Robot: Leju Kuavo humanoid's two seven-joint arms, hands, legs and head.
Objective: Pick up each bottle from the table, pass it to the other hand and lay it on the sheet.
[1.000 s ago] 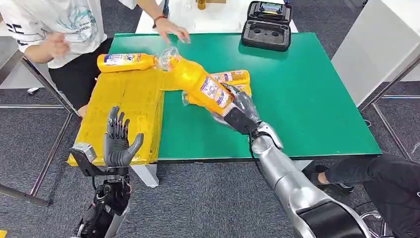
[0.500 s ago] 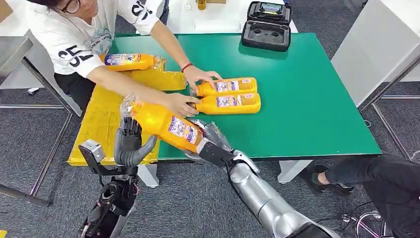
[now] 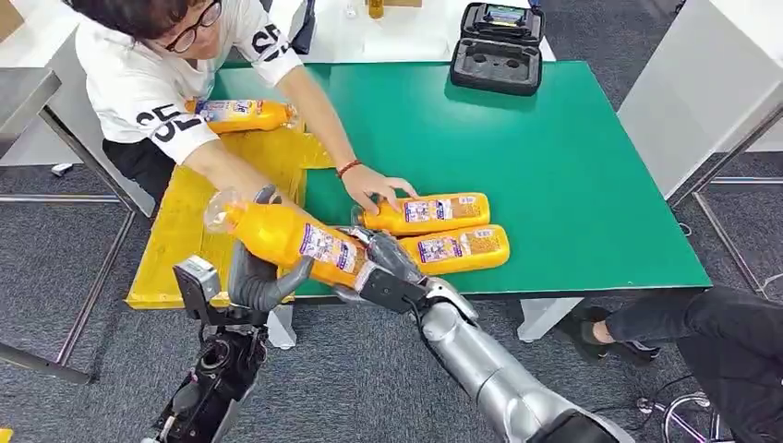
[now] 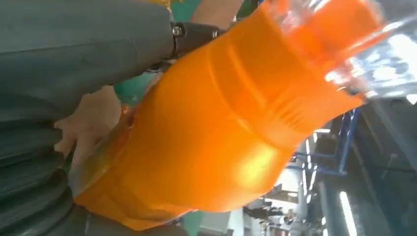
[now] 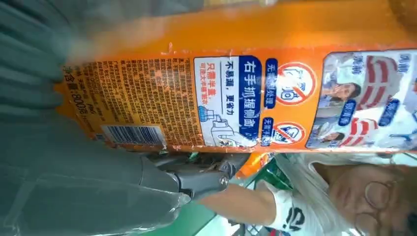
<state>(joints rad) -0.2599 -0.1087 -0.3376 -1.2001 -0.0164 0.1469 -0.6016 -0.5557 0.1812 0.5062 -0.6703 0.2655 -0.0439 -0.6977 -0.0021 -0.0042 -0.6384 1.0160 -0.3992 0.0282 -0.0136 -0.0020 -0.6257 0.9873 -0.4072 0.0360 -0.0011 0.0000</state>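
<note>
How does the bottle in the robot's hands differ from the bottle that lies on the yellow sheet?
The held bottle is up in the air, tilted, gripped by the right hand at its base, with the left hand around its upper part. The sheet bottle lies flat on the yellow sheet, untouched by either hand. Both are orange with printed labels.

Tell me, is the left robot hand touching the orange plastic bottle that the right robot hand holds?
Touching. In the head view the left robot hand wraps its fingers around the orange plastic bottle.

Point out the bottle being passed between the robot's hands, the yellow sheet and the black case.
held bottle (image 3: 288, 237), head view, orange body
yellow sheet (image 3: 189, 217), head view, bare middle
black case (image 3: 496, 66), head view, open tray
</note>
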